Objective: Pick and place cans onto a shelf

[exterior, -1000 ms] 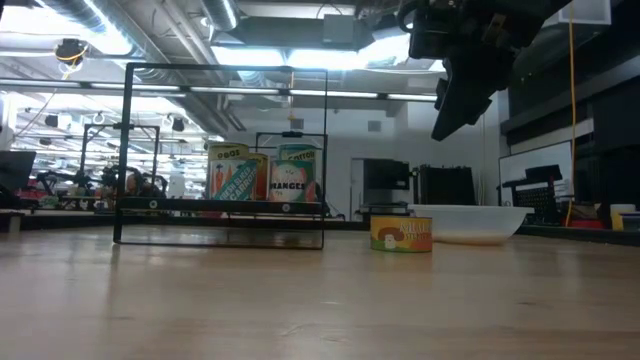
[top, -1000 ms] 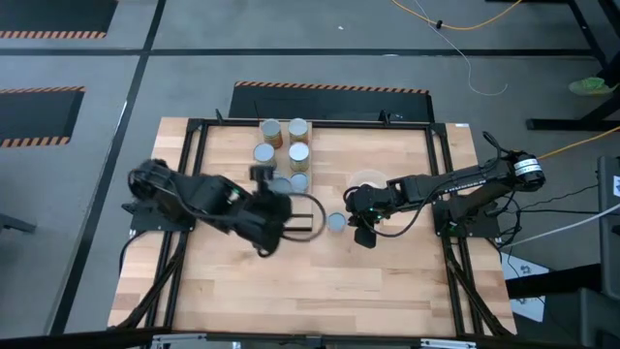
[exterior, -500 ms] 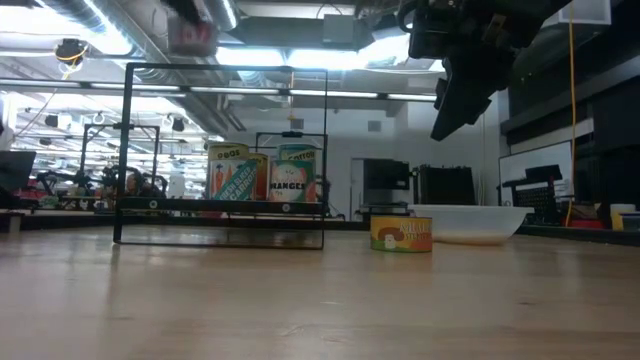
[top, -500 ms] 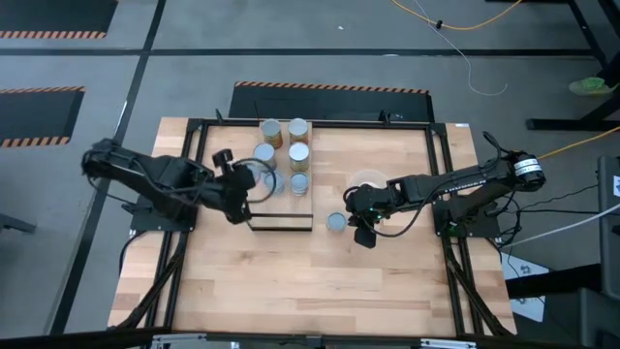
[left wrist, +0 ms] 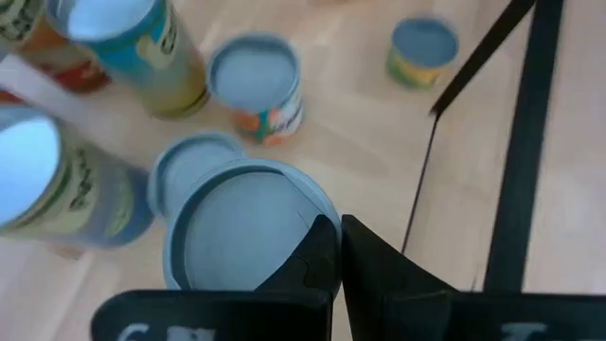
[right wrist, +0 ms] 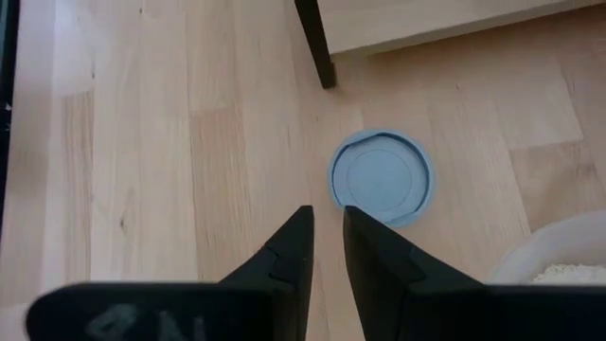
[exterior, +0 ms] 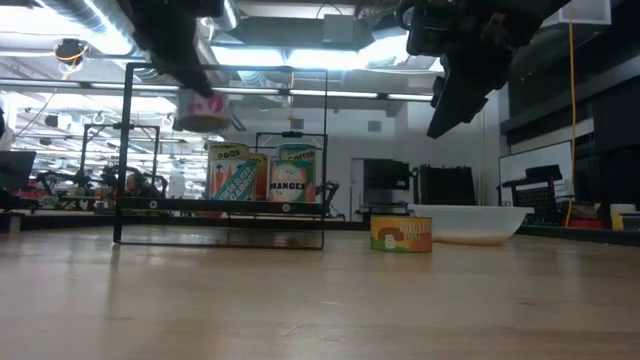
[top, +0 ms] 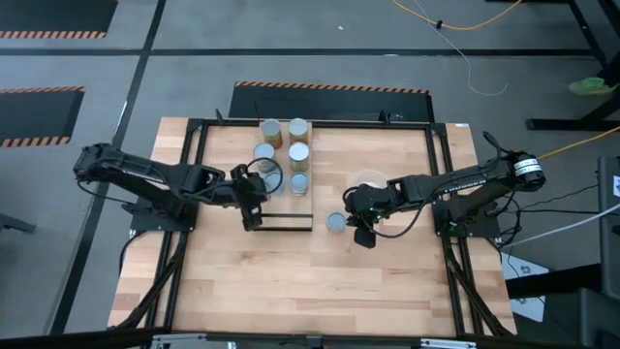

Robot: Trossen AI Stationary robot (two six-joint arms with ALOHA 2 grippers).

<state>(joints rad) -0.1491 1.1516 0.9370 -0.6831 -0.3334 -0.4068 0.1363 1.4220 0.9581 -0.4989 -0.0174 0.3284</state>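
My left gripper (left wrist: 333,232) is shut on a can with a light-blue lid (left wrist: 248,232), which hangs in the air (exterior: 200,112) above the black-framed shelf (exterior: 220,206). Under it, several cans (top: 283,141) stand on the shelf's raised wooden board at the far middle. My right gripper (right wrist: 325,220) hovers high with its fingers a little open and nothing between them. A low can with a light-blue lid (right wrist: 381,178) stands on the table beyond its fingertips, next to the shelf's black leg (right wrist: 317,47). My left gripper pinches the can's top rim (left wrist: 317,210) between its two fingertips, at one side of the lid. The fingers slant down onto it from the table's left. The can hangs below them, clear of the table and of the other cans.
A pale bowl (top: 368,181) with beige contents stands just right of the low can (top: 336,222). The shelf's thin black frame (top: 312,208) rises between the two grippers. Bare wooden tabletop lies toward the near edge (top: 310,291).
My left gripper has come down with the can, which has dropped into the low view from above. It has also drawn back from over the shelf's near side toward the table's far left, beside the standing cans.
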